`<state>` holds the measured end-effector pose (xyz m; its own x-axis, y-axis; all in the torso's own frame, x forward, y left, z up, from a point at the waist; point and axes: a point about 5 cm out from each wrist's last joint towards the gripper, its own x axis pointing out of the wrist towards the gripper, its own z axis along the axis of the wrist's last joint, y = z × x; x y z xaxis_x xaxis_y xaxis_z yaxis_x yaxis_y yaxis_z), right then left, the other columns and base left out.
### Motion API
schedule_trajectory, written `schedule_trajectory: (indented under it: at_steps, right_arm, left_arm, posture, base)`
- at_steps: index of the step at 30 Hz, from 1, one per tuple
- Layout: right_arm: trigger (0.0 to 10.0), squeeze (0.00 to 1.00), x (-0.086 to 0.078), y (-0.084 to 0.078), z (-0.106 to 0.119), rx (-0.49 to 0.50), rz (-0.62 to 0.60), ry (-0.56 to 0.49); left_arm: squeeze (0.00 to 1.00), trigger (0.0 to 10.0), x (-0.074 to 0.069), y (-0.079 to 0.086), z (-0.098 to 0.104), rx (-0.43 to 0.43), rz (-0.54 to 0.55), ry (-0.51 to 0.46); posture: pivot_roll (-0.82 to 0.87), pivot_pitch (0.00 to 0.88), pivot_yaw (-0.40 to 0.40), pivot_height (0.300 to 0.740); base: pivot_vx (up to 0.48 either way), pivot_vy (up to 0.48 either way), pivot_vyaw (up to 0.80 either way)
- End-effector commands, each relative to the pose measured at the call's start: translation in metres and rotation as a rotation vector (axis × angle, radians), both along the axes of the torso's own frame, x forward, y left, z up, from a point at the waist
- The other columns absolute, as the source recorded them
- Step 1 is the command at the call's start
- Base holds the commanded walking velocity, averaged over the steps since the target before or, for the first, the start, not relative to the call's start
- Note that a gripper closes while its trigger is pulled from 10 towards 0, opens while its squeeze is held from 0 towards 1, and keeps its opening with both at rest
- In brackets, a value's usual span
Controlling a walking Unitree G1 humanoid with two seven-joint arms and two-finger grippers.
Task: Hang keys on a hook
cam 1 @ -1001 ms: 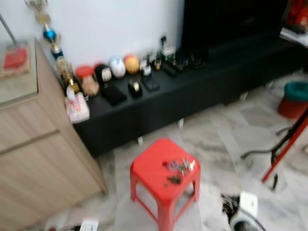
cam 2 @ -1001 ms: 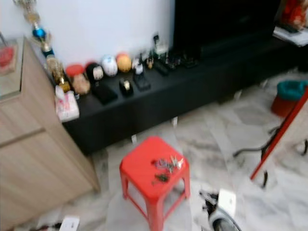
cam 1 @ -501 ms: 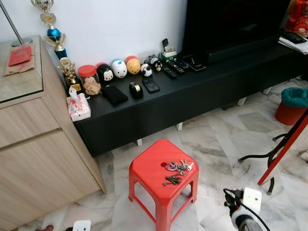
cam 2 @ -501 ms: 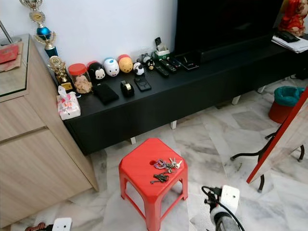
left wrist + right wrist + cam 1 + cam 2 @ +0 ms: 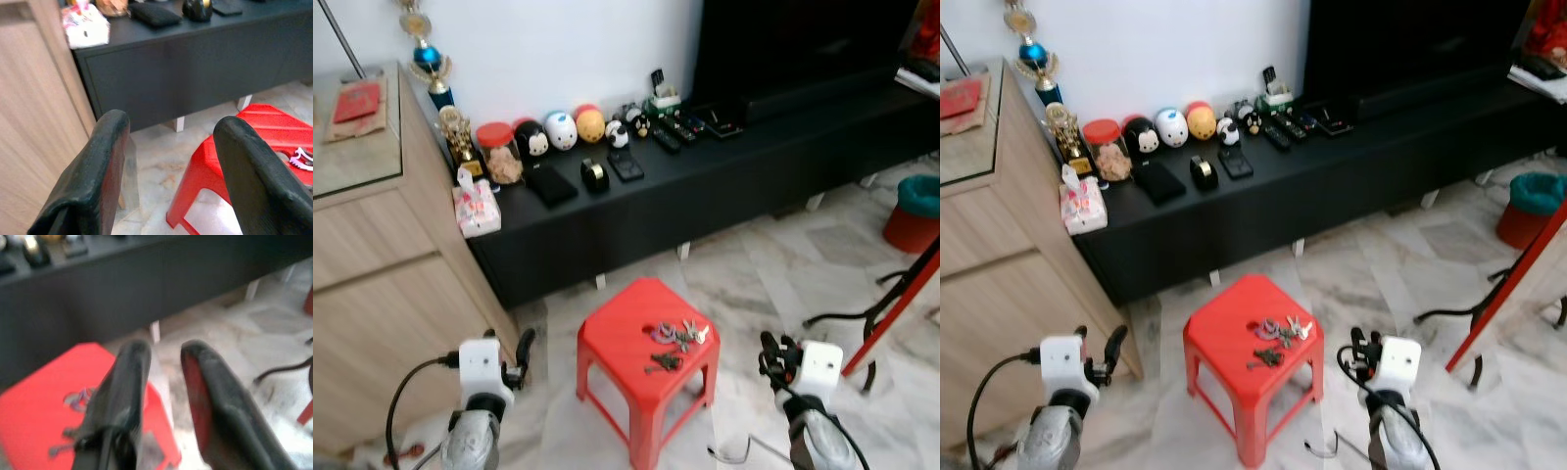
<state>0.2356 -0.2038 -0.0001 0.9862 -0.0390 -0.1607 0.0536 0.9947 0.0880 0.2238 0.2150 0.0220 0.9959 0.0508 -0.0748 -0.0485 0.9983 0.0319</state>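
Two bunches of keys lie on a red plastic stool (image 5: 615, 338): a lighter bunch of keys (image 5: 677, 336) with a pink tag, and a darker bunch (image 5: 663, 363) just in front of it. My left gripper (image 5: 507, 345) is raised to the left of the stool, level with its top; in the left wrist view the left gripper (image 5: 171, 122) is wide open and empty. My right gripper (image 5: 776, 350) hovers to the right of the stool. In the right wrist view the right gripper (image 5: 165, 350) is open by a narrow gap, empty, with the keys (image 5: 78, 396) off to one side.
A long black low cabinet (image 5: 705, 186) behind the stool carries figurines, a jar, remotes and a tissue pack. A wooden cabinet (image 5: 382, 264) stands at the left. A teal and red bin (image 5: 913, 211) and a red-framed stand (image 5: 891, 313) are at the right, on marble floor.
Both arms have risen into view on either side of the stool. The camera has shifted a little. The keys lie where they were.
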Motion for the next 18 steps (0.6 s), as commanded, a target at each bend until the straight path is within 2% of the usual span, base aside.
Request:
schedule_trajectory:
  at_steps: [1,3,6,9,14,18]
  right_arm:
    - [10.0,0.00,-0.002,0.003,0.008,0.002,0.005,-0.050]
    - [10.0,0.00,-0.005,0.007,0.006,0.012,0.011,-0.044]
    - [10.0,0.00,-0.004,0.012,-0.001,-0.003,0.030,-0.002]
    - [10.0,0.00,0.003,0.010,-0.002,0.012,-0.021,0.027]
    - [10.0,0.00,0.009,0.007,0.004,-0.018,-0.037,0.041]
    - [10.0,0.00,0.007,0.001,0.003,-0.039,-0.042,0.052]
  left_arm:
    - [0.00,10.0,-0.004,0.003,0.011,-0.007,-0.023,-0.021]
    - [0.00,10.0,-0.006,0.005,0.008,-0.008,-0.025,-0.006]
    - [0.00,10.0,0.001,0.009,0.007,-0.020,0.023,-0.010]
    - [0.00,10.0,0.014,0.006,0.013,-0.042,0.013,-0.030]
    - [0.00,10.0,0.019,0.006,0.018,-0.045,-0.004,-0.010]
    - [0.00,10.0,0.021,0.007,0.016,-0.046,-0.016,0.008]
  posture:
    - [-0.08,0.000,-0.001,0.740]
    - [-0.07,0.000,-0.003,0.740]
    - [-0.05,0.000,-0.014,0.740]
    - [-0.05,0.000,-0.013,0.740]
    - [-0.07,0.000,-0.004,0.740]
    - [-0.07,0.000,0.002,0.716]
  base:
    - [0.000,0.000,0.00]
    - [0.000,0.000,0.00]
    - [0.000,0.000,0.00]
    - [0.000,0.000,0.00]
    - [0.000,0.000,0.00]
    - [0.000,0.000,0.00]
